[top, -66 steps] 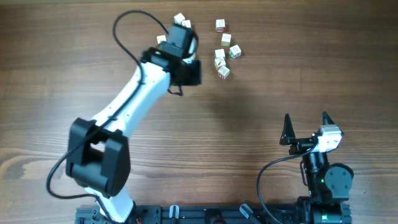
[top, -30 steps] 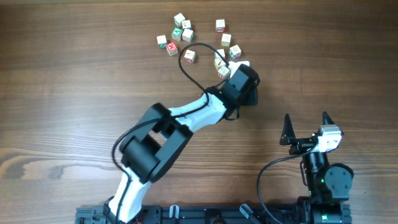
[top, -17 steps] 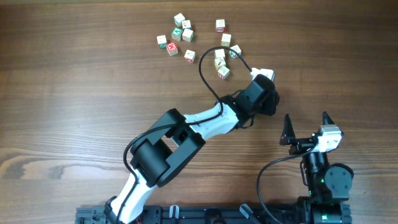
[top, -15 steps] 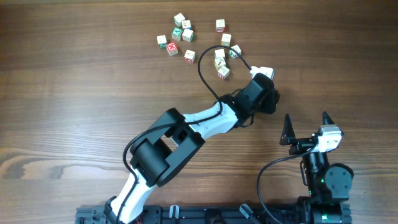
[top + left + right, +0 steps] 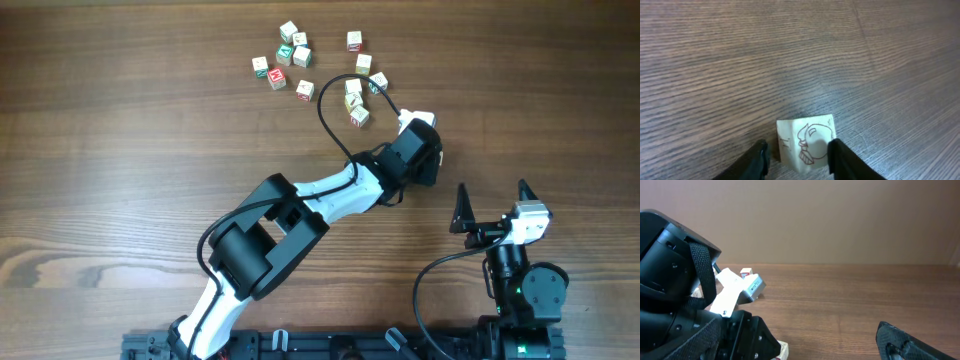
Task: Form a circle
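Note:
Several tiny pale cubes lie at the table's far side, one cluster on the left [image 5: 284,55] and another on the right [image 5: 357,88], in no clear circle. My left gripper [image 5: 420,150] sits just right of them, low over the wood. In its wrist view a cube with a red drawing [image 5: 806,145] rests on the table between the fingers [image 5: 839,159]. The right finger touches it and the left one stands slightly apart. The same cube [image 5: 783,351] shows in the right wrist view. My right gripper [image 5: 492,200] is open and holds nothing near the front right.
The left arm [image 5: 320,195] stretches diagonally across the middle, its black cable [image 5: 330,110] looping over the right cube cluster. The right arm's base [image 5: 520,290] sits at the front right. Bare wood surrounds the cubes.
The left arm swung from the left cluster across to the right side of the cubes. In the last half second it barely moved. The right arm has not moved.

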